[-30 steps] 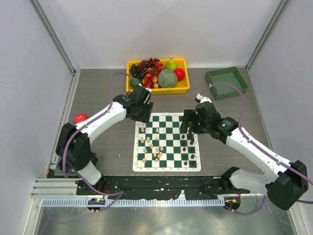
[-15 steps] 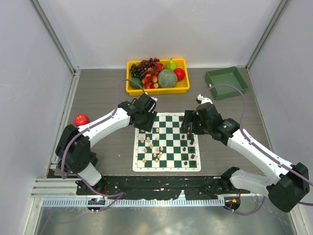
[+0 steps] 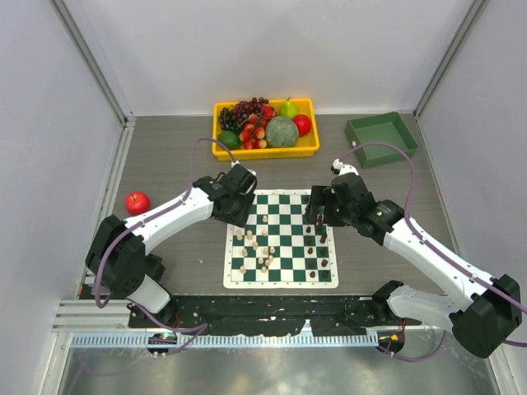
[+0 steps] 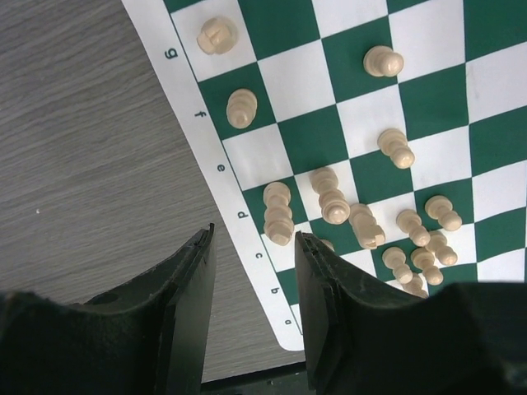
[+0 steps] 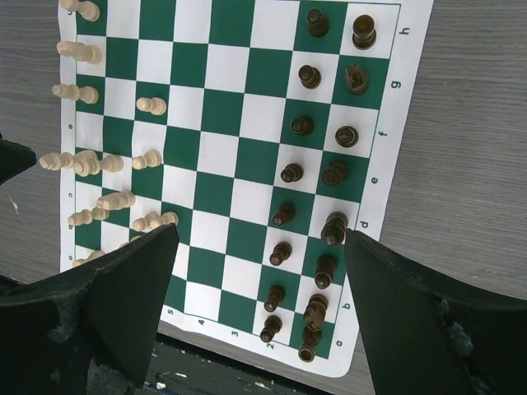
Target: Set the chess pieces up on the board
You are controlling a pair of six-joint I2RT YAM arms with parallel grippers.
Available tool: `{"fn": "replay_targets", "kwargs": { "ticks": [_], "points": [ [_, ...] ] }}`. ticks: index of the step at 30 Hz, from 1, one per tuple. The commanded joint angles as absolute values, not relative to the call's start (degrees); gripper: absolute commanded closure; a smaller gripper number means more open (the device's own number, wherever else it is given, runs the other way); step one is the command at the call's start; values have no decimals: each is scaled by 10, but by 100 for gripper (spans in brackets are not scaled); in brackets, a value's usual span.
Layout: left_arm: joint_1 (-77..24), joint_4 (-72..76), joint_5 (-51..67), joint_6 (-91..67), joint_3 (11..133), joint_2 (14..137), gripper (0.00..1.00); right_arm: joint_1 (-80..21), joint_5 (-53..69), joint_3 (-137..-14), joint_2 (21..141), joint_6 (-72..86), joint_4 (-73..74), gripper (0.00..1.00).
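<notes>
Over the board's (image 3: 288, 222) far left corner, the left gripper (image 4: 253, 239) is hovering half-open and empty, cream pieces (image 4: 332, 200) lying just nearward, while the right gripper (image 5: 259, 239) is gaping wide.

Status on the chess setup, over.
Left gripper open, empty, at board edge. Right gripper open, empty, above it. Dark pieces mostly lined up, light pieces scattered. Nothing blocking.
</notes>
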State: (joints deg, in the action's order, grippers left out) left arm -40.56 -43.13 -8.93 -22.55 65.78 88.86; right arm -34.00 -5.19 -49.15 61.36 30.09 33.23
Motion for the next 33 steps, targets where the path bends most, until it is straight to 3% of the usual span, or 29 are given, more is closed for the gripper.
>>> {"fn": "replay_targets", "kwargs": {
  "ticks": [1,25,33],
  "points": [
    [-407,-416,-72,-236,641,868,52,-338,-52,-493,601,304,316,12],
    [-395,-387,-15,-223,619,906,52,-339,-50,-495,607,302,316,11],
    [-386,-389,-12,-223,620,917,57,-338,-50,-496,609,302,316,12]
  ]
}}
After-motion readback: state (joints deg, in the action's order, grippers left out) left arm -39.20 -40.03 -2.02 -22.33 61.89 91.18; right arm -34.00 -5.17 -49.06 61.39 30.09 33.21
